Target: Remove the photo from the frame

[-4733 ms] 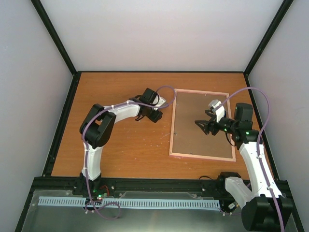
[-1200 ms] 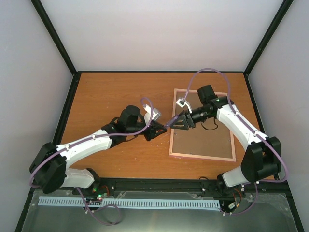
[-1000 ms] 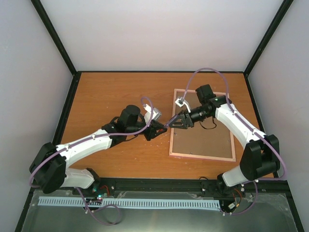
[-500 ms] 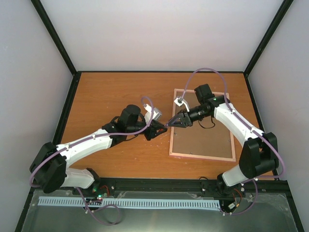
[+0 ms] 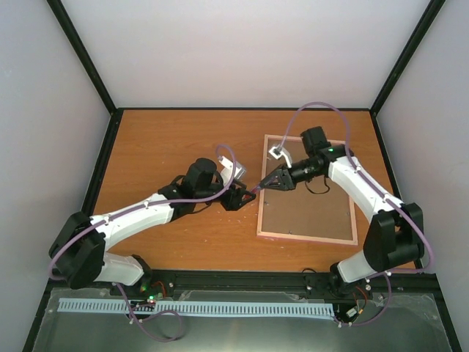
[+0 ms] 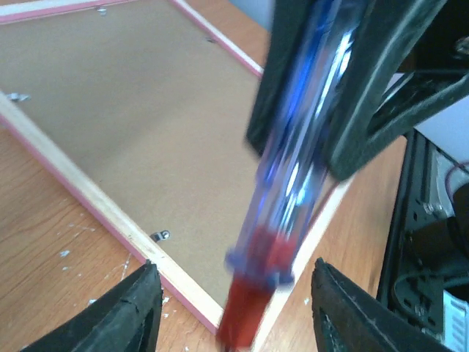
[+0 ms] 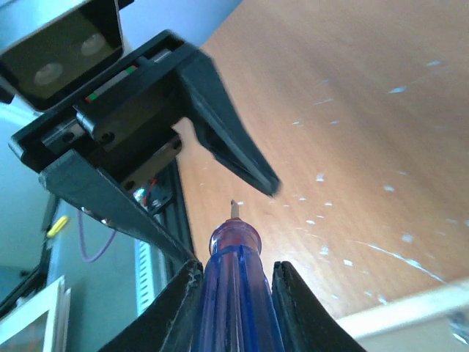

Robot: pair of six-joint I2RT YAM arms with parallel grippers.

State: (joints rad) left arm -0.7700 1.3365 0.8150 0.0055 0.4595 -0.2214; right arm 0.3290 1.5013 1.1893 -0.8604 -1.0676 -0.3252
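Observation:
The frame [image 5: 308, 213] lies face down at the right of the table, its brown hardboard back [image 6: 110, 110] up inside pale pink-edged rails. The photo is hidden. A screwdriver [image 5: 258, 188] with a clear blue handle and red end [image 6: 293, 169] hangs over the frame's left rail. My right gripper [image 5: 270, 183] is shut on its handle [image 7: 234, 293], and its small tip points towards the left arm. My left gripper [image 5: 245, 194] stands open on either side of the red end [image 6: 234, 265] without touching it.
A small metal tab [image 6: 160, 235] sits on the hardboard near the rail. White specks dot the orange tabletop [image 5: 168, 147]. A black rail [image 5: 242, 277] runs along the near edge, and grey walls enclose the other sides.
My right jaws have shut on the screwdriver handle. My left jaws have opened off its red end. Both arms have come together over the frame's left rail.

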